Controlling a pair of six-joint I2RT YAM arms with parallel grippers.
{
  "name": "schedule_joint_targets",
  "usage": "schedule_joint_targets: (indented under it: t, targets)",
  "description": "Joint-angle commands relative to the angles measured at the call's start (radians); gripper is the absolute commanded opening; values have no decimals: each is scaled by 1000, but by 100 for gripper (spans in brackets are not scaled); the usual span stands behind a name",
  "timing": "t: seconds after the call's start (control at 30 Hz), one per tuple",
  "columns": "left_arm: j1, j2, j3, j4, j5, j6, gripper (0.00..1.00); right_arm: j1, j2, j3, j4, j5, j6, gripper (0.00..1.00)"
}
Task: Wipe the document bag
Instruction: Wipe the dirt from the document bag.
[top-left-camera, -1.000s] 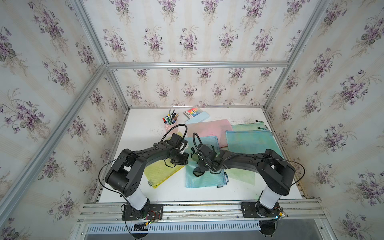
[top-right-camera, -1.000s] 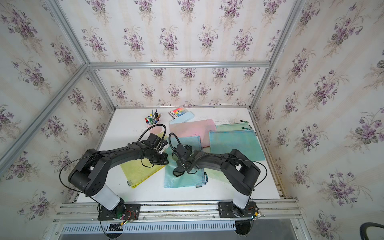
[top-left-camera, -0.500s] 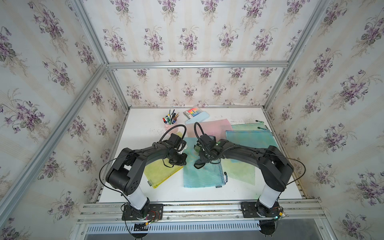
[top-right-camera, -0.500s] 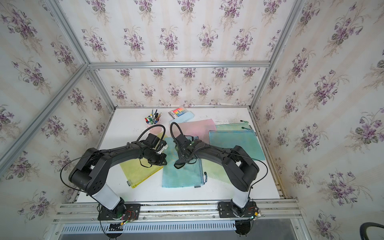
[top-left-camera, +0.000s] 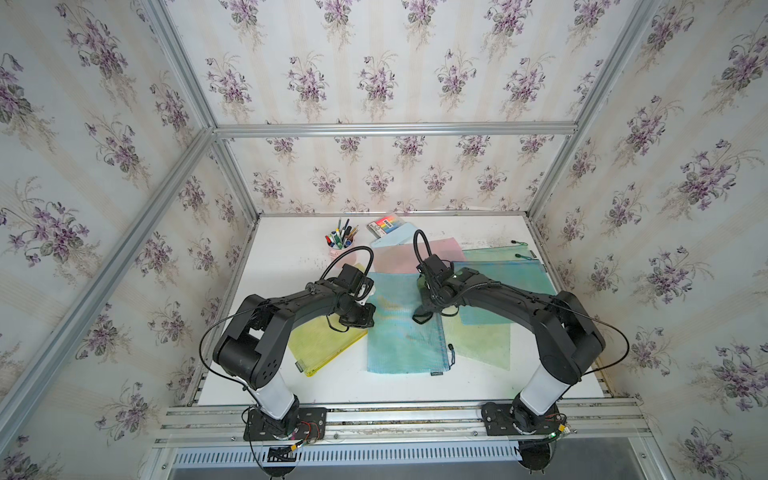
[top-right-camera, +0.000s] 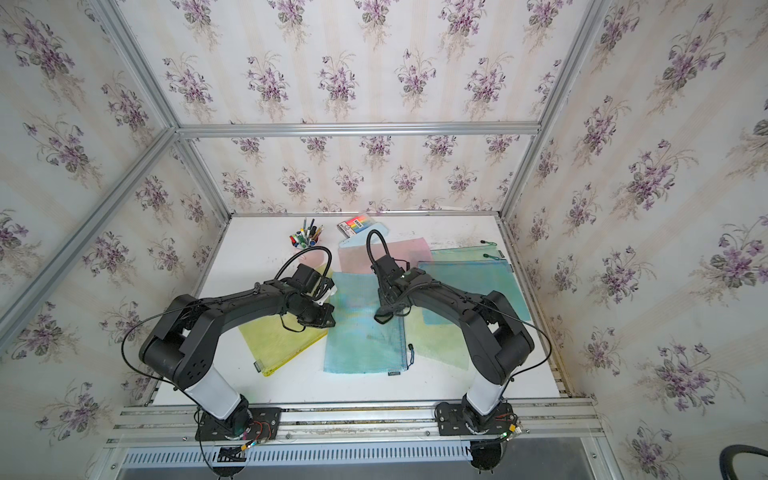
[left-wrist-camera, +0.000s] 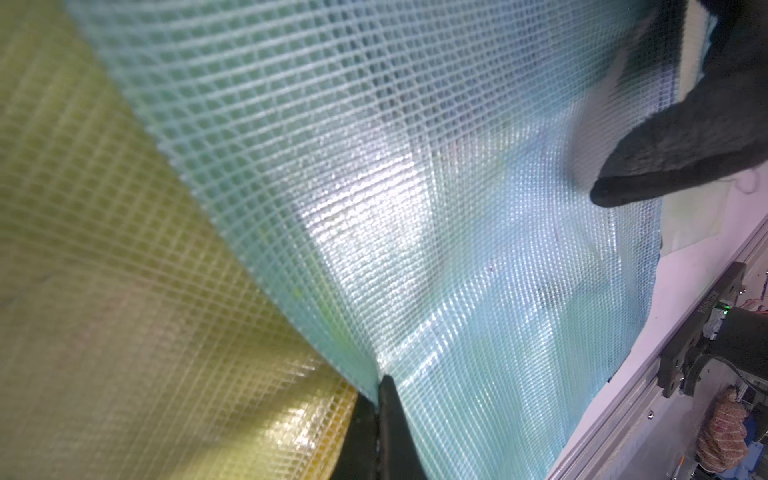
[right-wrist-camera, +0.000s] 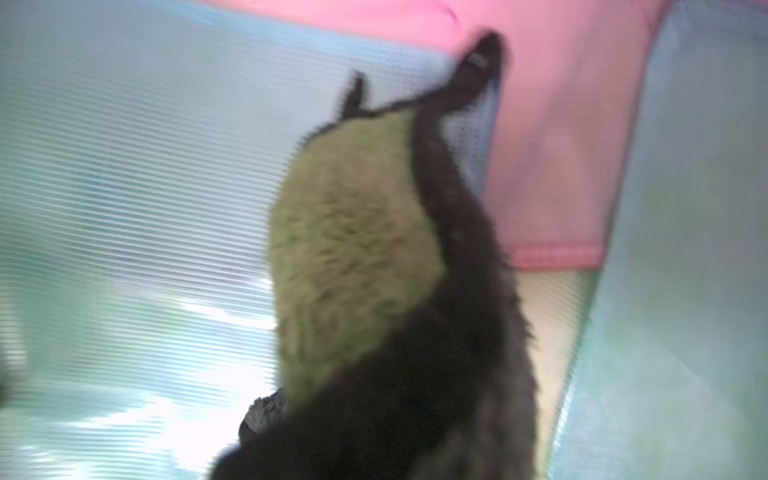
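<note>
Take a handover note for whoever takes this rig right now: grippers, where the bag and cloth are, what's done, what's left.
Left gripper: shut on the left edge of the blue mesh document bag, holding it on the white table.
Right gripper: shut on the dark fuzzy cloth with a green patch, which rests on the bag's right side, far half.
Done: cloth is on the bag; how much is wiped cannot be told.
Left: faint coloured smears show mid-bag; wipe them and the near half.

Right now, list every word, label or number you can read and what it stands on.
Nothing is legible.
Marker box print: too small.
Yellow bag tag: too small.
Blue bag tag: too small.
Arm base plate lettering, left wrist view: blurred.
</note>
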Motion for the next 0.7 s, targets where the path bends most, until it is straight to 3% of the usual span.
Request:
schedule_joint_targets:
  t: [0.0, 0.17, 0.27, 0.37, 0.5, 0.6, 0.67]
  targets:
    - [-1, 11, 14, -4, 10, -5, 0, 42, 98, 110, 90, -106, -16, 10]
    - [-3, 29, 22, 22, 32, -35, 0, 109, 323, 324, 190, -212, -6, 11]
    - [-3, 27, 19, 40, 37, -55, 0, 102, 403, 405, 123, -157, -32, 11]
    - [-3, 17, 15, 46, 34, -67, 0, 33, 359, 354, 93, -73, -30, 11]
    - [-3, 9, 13, 48, 25, -80, 0, -109, 246, 218, 111, -77, -13, 11]
    - [-4, 10, 13, 57, 21, -97, 0, -66, 190, 199, 98, -105, -63, 11]
    - [-3, 15, 19, 60, 21, -110, 0, 29, 169, 188, 100, -160, -72, 12]
